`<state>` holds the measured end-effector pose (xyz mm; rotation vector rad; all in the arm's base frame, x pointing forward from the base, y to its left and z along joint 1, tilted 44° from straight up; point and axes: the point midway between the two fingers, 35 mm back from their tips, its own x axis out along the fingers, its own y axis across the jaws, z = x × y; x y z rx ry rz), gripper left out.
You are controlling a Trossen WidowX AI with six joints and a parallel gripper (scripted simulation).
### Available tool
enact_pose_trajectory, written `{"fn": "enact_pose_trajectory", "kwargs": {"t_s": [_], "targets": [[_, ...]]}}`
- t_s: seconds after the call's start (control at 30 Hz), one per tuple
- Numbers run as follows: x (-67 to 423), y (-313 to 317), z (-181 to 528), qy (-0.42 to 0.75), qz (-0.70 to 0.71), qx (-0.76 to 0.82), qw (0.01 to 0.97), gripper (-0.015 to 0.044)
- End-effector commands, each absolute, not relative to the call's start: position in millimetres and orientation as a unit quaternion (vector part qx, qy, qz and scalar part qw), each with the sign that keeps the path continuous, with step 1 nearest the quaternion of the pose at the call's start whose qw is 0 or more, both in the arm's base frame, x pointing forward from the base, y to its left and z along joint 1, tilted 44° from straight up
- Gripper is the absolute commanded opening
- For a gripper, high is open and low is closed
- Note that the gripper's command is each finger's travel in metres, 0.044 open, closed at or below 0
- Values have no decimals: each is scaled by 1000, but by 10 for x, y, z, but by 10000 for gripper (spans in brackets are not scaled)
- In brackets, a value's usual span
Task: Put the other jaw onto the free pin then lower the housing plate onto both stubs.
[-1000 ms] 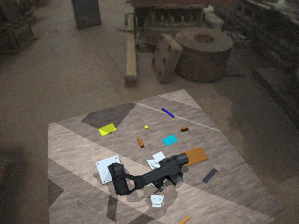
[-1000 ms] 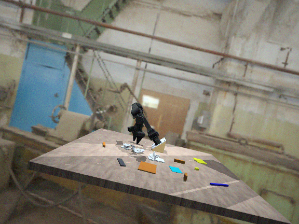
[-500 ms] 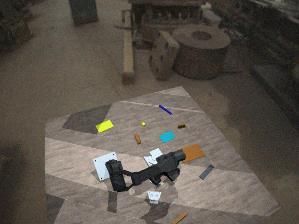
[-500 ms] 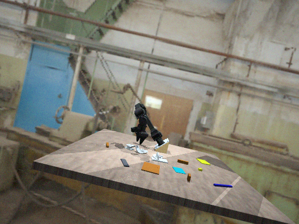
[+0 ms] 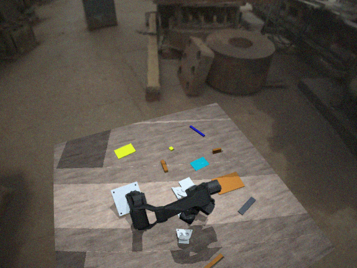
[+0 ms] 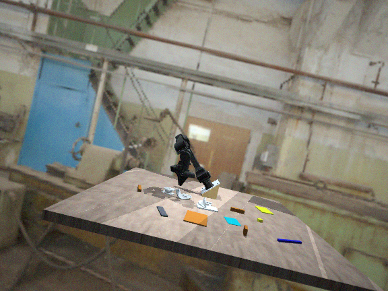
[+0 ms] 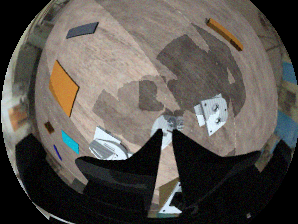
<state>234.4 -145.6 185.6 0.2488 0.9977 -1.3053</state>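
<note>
Wood-grained table (image 5: 87,214) (image 6: 135,215) (image 7: 125,60), 1 yellow card (image 5: 124,151) (image 6: 264,210), 1 blue stick (image 5: 197,131) (image 6: 289,241) (image 7: 58,152).

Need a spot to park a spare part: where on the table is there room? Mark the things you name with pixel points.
Between grey strip (image 5: 246,205) (image 6: 162,211) (image 7: 83,30) and orange stick (image 5: 214,261) (image 6: 139,188) (image 7: 224,34); also between yellow card (image 5: 124,151) (image 6: 264,210) and blue rod (image 5: 197,131) (image 6: 289,241) (image 7: 58,152), beyond the small cube (image 5: 171,148) (image 6: 260,220). Crowded: around the gripper (image 5: 188,221) (image 6: 181,184) (image 7: 166,132), among the white parts (image 5: 186,183) (image 6: 206,205) (image 7: 107,145).
</note>
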Motion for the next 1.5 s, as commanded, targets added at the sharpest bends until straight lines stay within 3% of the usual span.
{"fn": "enact_pose_trajectory", "kwargs": {"t_s": [0.0, 1.47], "targets": [[2315, -1462, 1858, 468, -562, 80, 677, 0], [2137, -1478, 1886, 661, -313, -213, 648, 0]]}}
